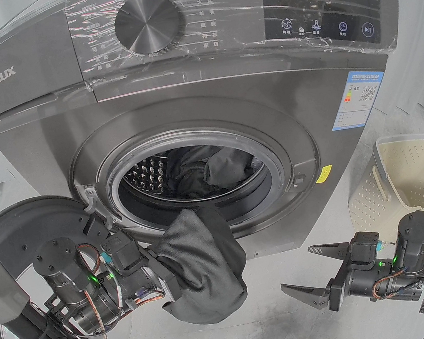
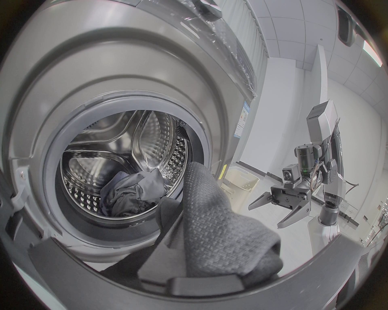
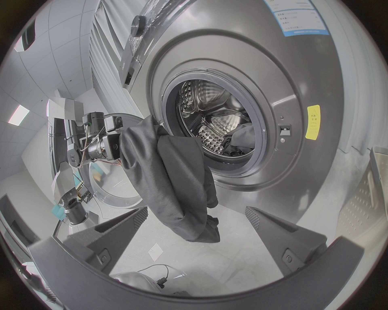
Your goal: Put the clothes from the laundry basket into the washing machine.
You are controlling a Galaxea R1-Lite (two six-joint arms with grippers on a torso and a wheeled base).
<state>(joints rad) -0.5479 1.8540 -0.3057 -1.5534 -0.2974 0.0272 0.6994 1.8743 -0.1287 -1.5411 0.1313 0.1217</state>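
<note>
You're holding a dark grey garment [image 1: 206, 269] in the L gripper [image 1: 162, 276], which is clamping on its edge. It's hanging just outside the drum mouth [image 1: 192, 181] of the washing machine [image 1: 267, 116], at approx. 6 o'clock. More dark clothes [image 1: 207, 171] are lying inside the drum. Your R gripper [image 1: 298, 269] is hovering low at 5 o'clock w/ jaws spread wide apart. The laundry basket [image 1: 418, 166] is standing on the floor at 4 o'clock, beside the machine. The door [image 1: 25, 228] is hanging open at 8 o'clock.

The washing machine [image 1: 264, 95] bears a pale brand word [image 1: 4, 77] on its drawer front [image 1: 38, 60], small characters [image 1: 205, 12] beside the dial [image 1: 148, 23] and icons [image 1: 328, 28] on the touch panel [image 1: 323, 4]. Its blue-topped label [image 1: 357, 98] and yellow sticker [image 1: 323, 174] carry print too small to read.
</note>
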